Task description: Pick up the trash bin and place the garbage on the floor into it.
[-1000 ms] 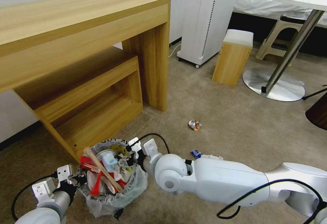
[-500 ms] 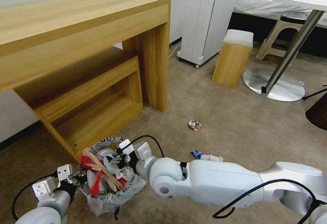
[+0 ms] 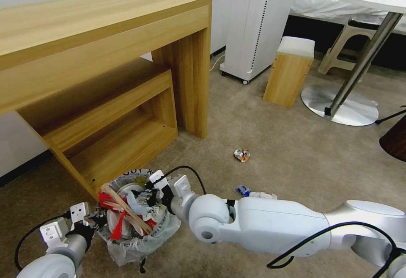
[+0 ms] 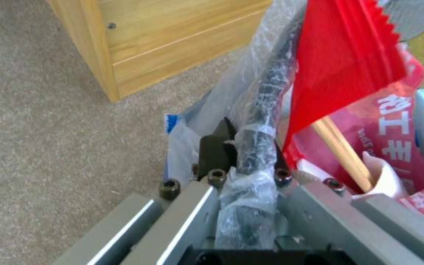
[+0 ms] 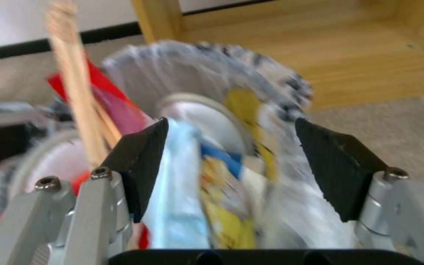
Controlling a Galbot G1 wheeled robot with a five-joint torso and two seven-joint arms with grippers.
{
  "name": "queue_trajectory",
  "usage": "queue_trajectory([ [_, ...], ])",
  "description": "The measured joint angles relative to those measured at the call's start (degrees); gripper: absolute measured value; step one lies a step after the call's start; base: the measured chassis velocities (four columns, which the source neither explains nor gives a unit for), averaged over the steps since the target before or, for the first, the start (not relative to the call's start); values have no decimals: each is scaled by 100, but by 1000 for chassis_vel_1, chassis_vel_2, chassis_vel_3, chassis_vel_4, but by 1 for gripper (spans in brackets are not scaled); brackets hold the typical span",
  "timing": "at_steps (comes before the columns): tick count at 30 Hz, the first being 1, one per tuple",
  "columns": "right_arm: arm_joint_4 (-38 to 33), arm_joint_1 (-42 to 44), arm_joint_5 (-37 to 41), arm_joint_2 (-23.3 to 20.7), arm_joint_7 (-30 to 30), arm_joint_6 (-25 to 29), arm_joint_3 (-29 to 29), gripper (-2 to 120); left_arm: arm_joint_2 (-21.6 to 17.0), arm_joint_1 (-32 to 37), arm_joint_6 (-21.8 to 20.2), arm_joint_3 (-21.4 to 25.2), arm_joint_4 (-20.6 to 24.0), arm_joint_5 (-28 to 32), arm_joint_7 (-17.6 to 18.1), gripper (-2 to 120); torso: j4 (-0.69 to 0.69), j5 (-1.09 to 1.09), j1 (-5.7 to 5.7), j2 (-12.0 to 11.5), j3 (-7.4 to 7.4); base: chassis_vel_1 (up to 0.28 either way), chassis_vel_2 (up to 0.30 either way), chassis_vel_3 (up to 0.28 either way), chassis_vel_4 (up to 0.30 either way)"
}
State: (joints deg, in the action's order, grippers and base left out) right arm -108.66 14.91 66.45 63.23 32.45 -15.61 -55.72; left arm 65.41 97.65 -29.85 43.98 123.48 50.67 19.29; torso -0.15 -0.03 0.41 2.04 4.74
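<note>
Gripping trash bin [image 3: 127, 244] rim, left hand [image 4: 248, 147]; wooden stick [image 3: 127, 210] slanting upward

Left claw [image 4: 248, 147] pinches the trash bin [image 4: 266, 95] by its bag-covered rim; red wrapper [image 4: 344, 59] inside, carpet beside.

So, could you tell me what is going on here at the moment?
The robot is collecting floor litter into the trash bin, which sits on the carpet beside the wooden desk and is full. The left gripper is shut on the bin's bag-lined rim. The right gripper is over the bin with its jaws open around the litter on top. A crushed can and a blue-white wrapper lie on the floor.
</note>
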Motion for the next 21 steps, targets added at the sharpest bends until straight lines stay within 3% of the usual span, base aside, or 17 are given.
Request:
queue_trajectory([
  [9,-74,252,-350,-279,-204,340,357,69,20,-9,-19,-21,-45,-4,13,0,1,1,0,0,0,0,0,0,0],
  [21,-581,1015,-813,-1038,-488,756,1741,81,-38,32,-50,-7,3,12,11,0,1,1,0,0,0,0,0,0,0],
])
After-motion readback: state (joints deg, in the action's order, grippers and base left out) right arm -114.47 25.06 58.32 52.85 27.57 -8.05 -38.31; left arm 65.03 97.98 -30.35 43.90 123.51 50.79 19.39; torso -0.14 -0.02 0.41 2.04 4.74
